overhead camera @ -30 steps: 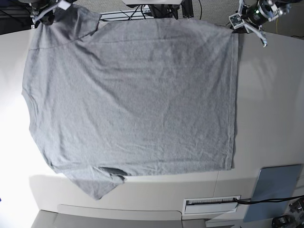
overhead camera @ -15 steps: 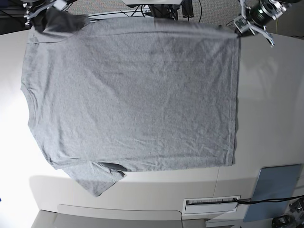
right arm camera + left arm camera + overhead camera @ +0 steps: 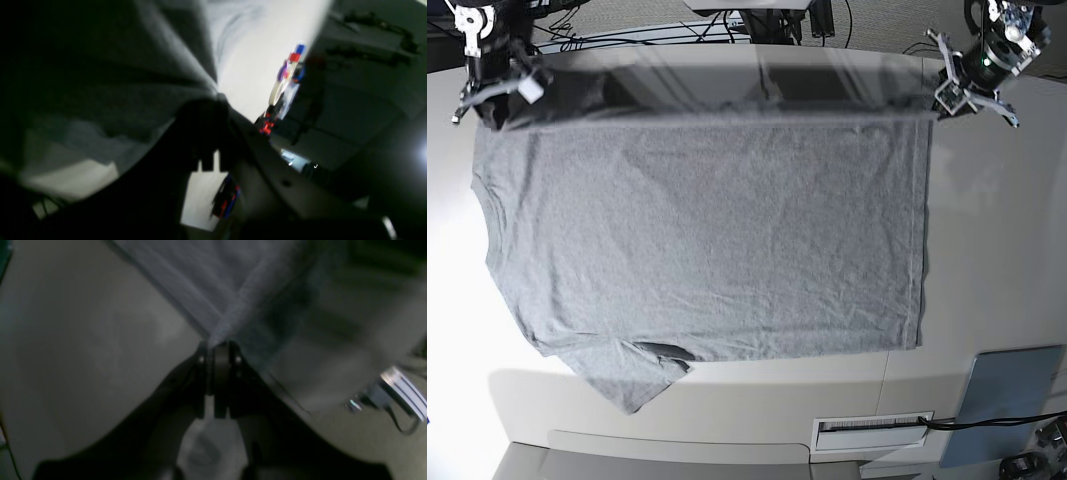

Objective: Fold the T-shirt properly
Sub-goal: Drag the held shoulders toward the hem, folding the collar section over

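The heather-grey T-shirt (image 3: 707, 230) lies spread on the table, plain side up, its far edge lifted and blurred with motion. My left gripper (image 3: 939, 102) is shut on the far right corner of the shirt; in the left wrist view its closed fingers (image 3: 217, 353) pinch a fold of grey cloth (image 3: 240, 303). My right gripper (image 3: 489, 100) is shut on the far left corner by the sleeve; in the right wrist view dark cloth (image 3: 133, 73) hangs from the closed fingers (image 3: 208, 110). No lettering shows.
A grey-blue panel (image 3: 1007, 400) and a white labelled slot (image 3: 872, 430) sit at the near right of the table (image 3: 997, 250). Cables and frame parts (image 3: 757, 20) lie beyond the far edge. Coloured parts (image 3: 287, 80) show in the right wrist view.
Both grippers have lifted the shirt's far edge and carried it toward the near side. The far hem now folds over the shirt, and a dark shadow band shows beneath it.
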Controlling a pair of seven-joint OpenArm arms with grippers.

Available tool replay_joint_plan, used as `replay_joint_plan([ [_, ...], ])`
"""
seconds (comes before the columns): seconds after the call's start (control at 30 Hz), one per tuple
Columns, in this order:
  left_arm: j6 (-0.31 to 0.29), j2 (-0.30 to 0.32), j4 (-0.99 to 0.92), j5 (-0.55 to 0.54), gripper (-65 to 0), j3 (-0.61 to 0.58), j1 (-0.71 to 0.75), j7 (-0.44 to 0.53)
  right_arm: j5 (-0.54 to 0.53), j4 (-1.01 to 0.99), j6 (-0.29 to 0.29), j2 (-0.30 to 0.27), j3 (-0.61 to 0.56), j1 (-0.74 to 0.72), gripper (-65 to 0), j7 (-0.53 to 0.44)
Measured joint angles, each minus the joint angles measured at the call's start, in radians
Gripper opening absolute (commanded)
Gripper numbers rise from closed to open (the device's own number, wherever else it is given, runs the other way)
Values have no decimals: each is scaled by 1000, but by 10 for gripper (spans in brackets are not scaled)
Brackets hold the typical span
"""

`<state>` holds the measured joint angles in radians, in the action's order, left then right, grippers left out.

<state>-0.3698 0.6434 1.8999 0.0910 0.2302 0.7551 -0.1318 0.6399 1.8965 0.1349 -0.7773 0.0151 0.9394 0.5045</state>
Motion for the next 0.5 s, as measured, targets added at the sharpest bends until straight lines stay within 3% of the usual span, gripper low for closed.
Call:
replay_joint_plan([
  [0.13,-35,0,0,-41,-650,0,-66,-1,-54,0,-92,2,0,-82,-650,-6],
  [0.3,-70,0,-15,-69,-650,0,-138,-48,-111,0,-103,2,0,-167,-650,-41],
  [0.5,-106,-7,-64,-69,-650,0,-220,-48,-172,-3,-156,2,-18,-263,-650,-59],
])
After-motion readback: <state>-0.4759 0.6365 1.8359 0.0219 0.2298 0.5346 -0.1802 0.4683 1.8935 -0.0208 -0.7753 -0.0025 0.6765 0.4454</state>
